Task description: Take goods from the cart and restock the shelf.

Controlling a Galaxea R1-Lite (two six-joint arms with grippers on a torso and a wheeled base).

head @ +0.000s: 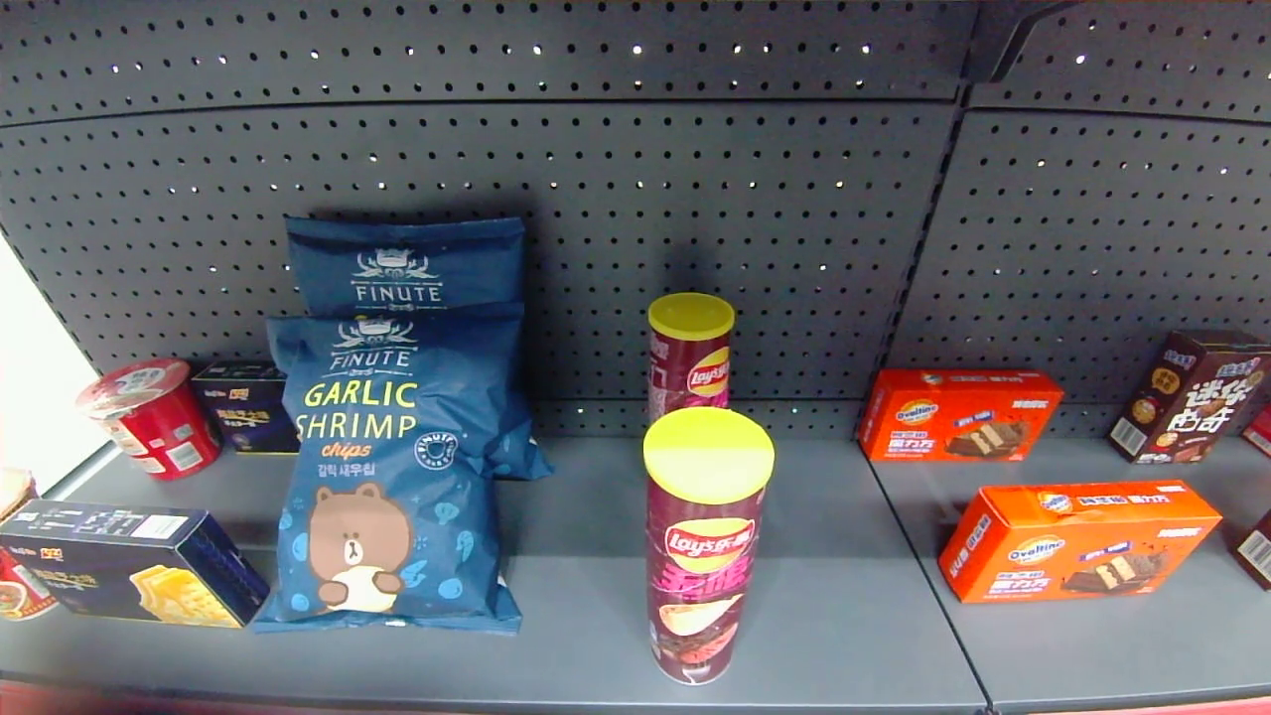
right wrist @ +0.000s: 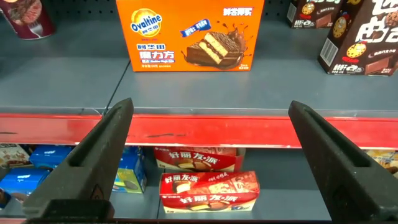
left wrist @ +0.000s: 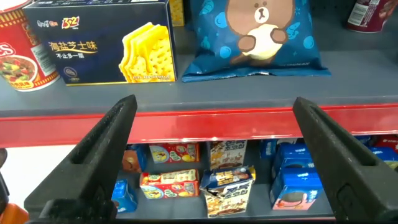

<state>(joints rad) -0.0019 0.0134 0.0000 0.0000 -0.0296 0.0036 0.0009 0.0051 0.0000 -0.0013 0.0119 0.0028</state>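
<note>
On the grey shelf [head: 854, 596] stand two blue chip bags [head: 392, 477], one behind the other, and two maroon chip cans with yellow lids [head: 705, 541], also front and back. Two orange cake boxes [head: 1077, 539] lie to the right. My left gripper [left wrist: 214, 165] is open and empty, held in front of the shelf's red front edge [left wrist: 205, 127], below the front blue bag [left wrist: 258, 34] and a dark cracker box [left wrist: 102, 40]. My right gripper [right wrist: 211, 165] is open and empty too, before the red edge [right wrist: 205, 129] under the front orange box [right wrist: 189, 34].
A red noodle cup [head: 151, 417] and dark boxes [head: 134, 561] stand at the shelf's left, brown boxes [head: 1192, 395] at its right. Perforated back panels [head: 635, 199] close the shelf. A lower shelf holds small boxes [left wrist: 227, 190] and red cake boxes [right wrist: 208, 190].
</note>
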